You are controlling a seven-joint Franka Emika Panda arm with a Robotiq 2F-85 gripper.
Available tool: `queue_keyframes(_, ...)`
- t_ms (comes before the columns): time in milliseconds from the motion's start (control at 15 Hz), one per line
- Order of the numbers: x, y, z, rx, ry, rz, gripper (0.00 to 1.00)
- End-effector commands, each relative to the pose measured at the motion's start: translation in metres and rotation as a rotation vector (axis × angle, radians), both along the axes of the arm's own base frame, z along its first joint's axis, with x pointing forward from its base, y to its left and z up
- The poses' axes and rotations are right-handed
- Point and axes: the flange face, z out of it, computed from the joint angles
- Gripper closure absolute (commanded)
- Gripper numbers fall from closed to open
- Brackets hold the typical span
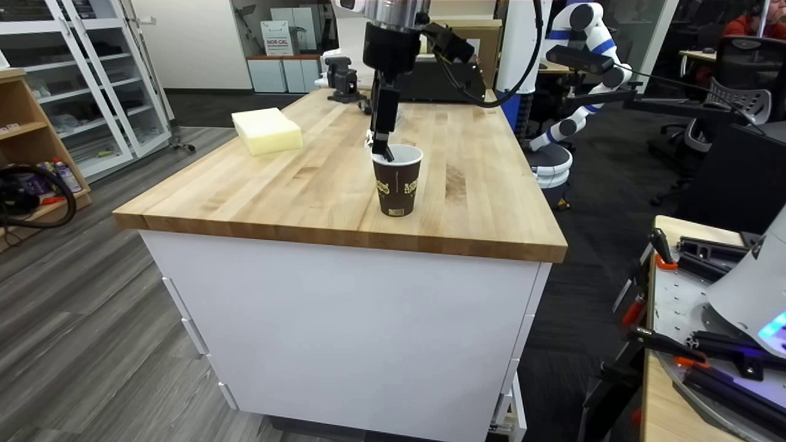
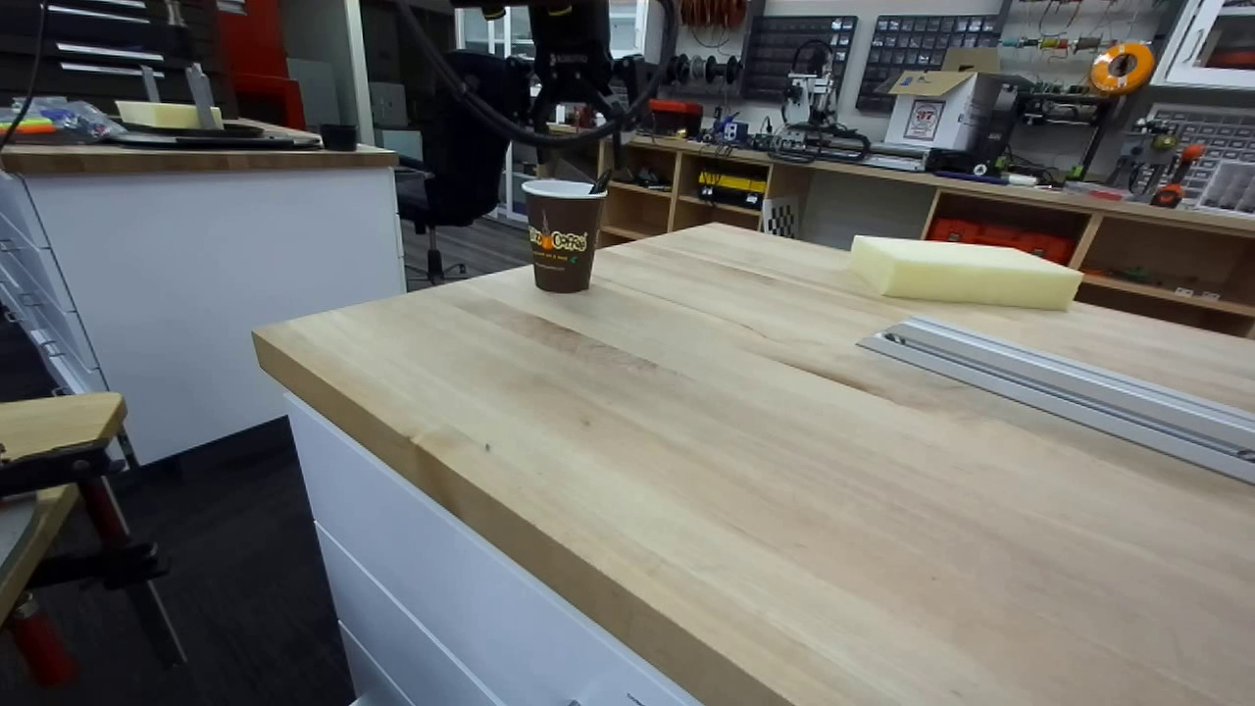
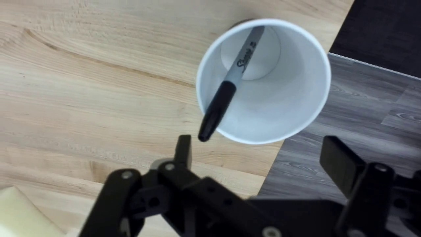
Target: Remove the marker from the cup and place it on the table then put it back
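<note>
Both fingers [image 3: 183,151] are spread wide and hold nothing. Close by, in the wrist view, the marker [image 3: 231,80] leans in the cup [image 3: 273,93], its black end poking over the rim between seven and eight o'clock. The cup stands upright on the table [image 2: 784,441]. Toward eight o'clock in the wrist view lies a pale yellow block [image 3: 26,215]. I guess the whole job is left: out, onto the table, back in. But a finished job would look the same.
</note>
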Motion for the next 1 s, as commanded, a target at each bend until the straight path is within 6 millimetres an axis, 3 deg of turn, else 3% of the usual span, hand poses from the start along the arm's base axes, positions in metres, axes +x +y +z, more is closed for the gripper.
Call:
queue_keyframes(0, 0.011, -0.006, -0.001, -0.032, -0.023, -0.034, 0.00)
queue_keyframes(200, 0.013, -0.011, -0.005, -0.053, -0.022, -0.051, 0.00)
queue_keyframes(267, 0.015, -0.012, -0.007, -0.050, -0.021, -0.051, 0.25)
queue_keyframes(400, 0.017, -0.013, -0.010, -0.046, -0.015, -0.056, 0.33)
queue_keyframes(933, 0.022, -0.014, -0.011, -0.039, -0.017, -0.060, 0.87)
